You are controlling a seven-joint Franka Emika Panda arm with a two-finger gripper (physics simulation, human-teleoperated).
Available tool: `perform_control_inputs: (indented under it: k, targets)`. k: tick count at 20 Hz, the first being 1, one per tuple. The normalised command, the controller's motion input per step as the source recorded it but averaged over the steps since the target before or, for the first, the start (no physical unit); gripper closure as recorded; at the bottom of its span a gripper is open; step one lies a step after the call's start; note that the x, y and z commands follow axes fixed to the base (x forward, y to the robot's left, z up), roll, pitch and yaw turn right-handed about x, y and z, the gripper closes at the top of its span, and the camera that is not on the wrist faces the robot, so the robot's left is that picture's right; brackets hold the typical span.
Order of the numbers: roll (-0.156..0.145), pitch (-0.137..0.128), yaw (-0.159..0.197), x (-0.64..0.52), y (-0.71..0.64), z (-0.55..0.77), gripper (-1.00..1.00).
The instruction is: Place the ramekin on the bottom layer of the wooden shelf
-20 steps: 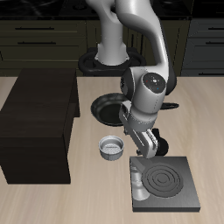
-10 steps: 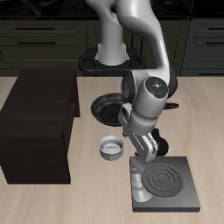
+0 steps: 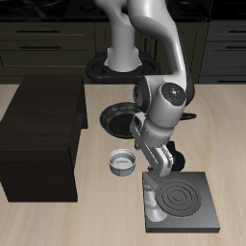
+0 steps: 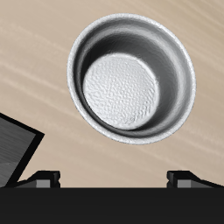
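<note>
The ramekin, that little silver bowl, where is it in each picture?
Exterior view: the ramekin sits on the table between the wooden shelf and the black stove plate, nearer the table's front edge than the frying pan.
Wrist view: the ramekin fills much of the picture, seen from straight above.
Shared landmark: the stove plate's corner shows beside the ramekin in both views.

one ramekin (image 3: 122, 163), one wooden shelf (image 3: 43, 135), one pan (image 3: 120, 117)
</note>
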Motion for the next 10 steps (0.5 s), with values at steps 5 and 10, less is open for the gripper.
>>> perform_control_inputs:
  k: [5, 10]
  targets:
    - [-0.001, -0.044, -0.043, -0.03, -0.23, 0.18, -1.0]
    - [-0.062, -0.001, -0.034, 0.07, -0.3, 0.21, -1.0]
